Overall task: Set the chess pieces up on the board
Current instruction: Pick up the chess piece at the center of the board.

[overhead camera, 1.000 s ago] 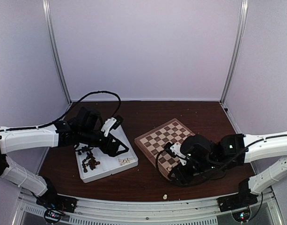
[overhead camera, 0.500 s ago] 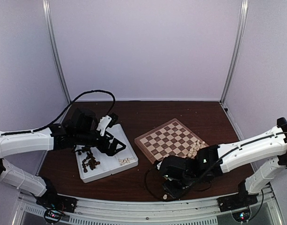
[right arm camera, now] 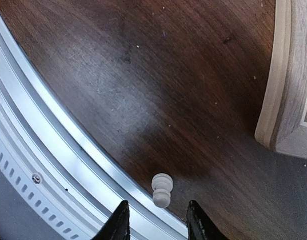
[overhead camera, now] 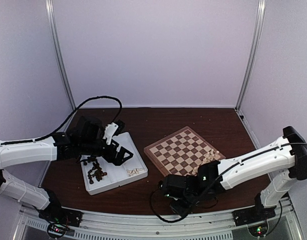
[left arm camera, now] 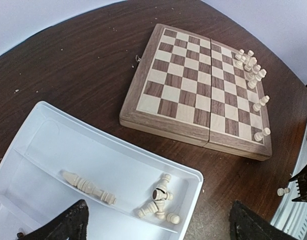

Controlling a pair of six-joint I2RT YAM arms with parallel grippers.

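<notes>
The board (overhead camera: pixel 182 150) lies right of centre, with several cream chess pieces (overhead camera: pixel 209 157) standing along its right edge; it also shows in the left wrist view (left arm camera: pixel 193 85). A lone cream pawn (right arm camera: pixel 162 190) stands on the table by the metal front rail. My right gripper (right arm camera: pixel 157 222) is open, low over it, with the pawn just ahead between the fingertips. In the top view the right gripper (overhead camera: pixel 179 207) hides the pawn. My left gripper (overhead camera: pixel 124 156) is open and empty above the white tray (overhead camera: pixel 115 181). The tray holds dark pieces (overhead camera: pixel 97 171) and cream pieces (left arm camera: pixel 161 200).
The metal rail (right arm camera: pixel 58 150) runs along the table's near edge, right beside the pawn. A corner of the board's light wood rim (right arm camera: pixel 281 100) shows in the right wrist view. The pawn also shows at the far right of the left wrist view (left arm camera: pixel 282 191).
My right arm has swung from the board's near corner down to the table's front edge over the standing pawn. My left gripper has drawn back slightly over the tray.
</notes>
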